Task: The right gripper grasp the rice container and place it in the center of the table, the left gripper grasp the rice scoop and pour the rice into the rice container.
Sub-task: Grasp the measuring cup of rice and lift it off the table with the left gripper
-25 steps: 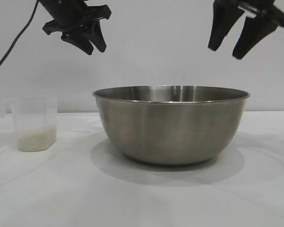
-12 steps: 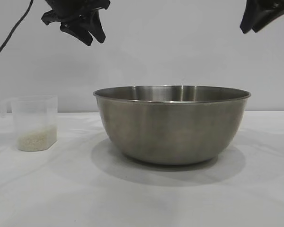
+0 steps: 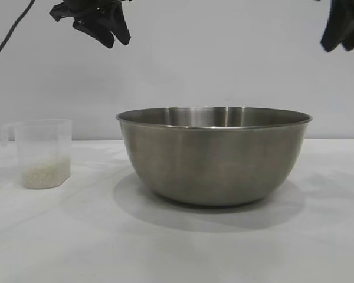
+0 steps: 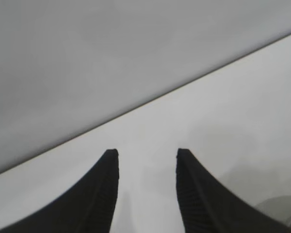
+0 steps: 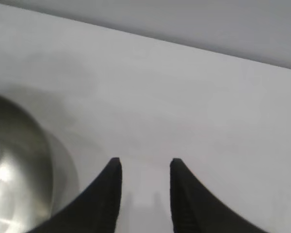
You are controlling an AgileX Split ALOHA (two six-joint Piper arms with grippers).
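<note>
The steel rice container (image 3: pixel 214 154) stands on the white table (image 3: pixel 177 247) at the centre; part of it shows in the right wrist view (image 5: pixel 14 170). The clear rice scoop (image 3: pixel 42 153) stands at the left with rice (image 3: pixel 45 174) in its bottom. My left gripper (image 3: pixel 112 38) hangs high at the upper left, above and between scoop and bowl, open and empty; its jaws (image 4: pixel 146 154) stand apart. My right gripper (image 3: pixel 342 38) is high at the upper right edge, to the right of the bowl, open and empty (image 5: pixel 143 162).
A plain grey wall stands behind the table. A black cable (image 3: pixel 9 41) runs down from the left arm at the far left. A grey rim (image 4: pixel 281 208) shows at the edge of the left wrist view.
My right gripper has risen and moved right, away from above the bowl, now partly out of view. My left gripper has risen a little. Bowl and scoop have not moved.
</note>
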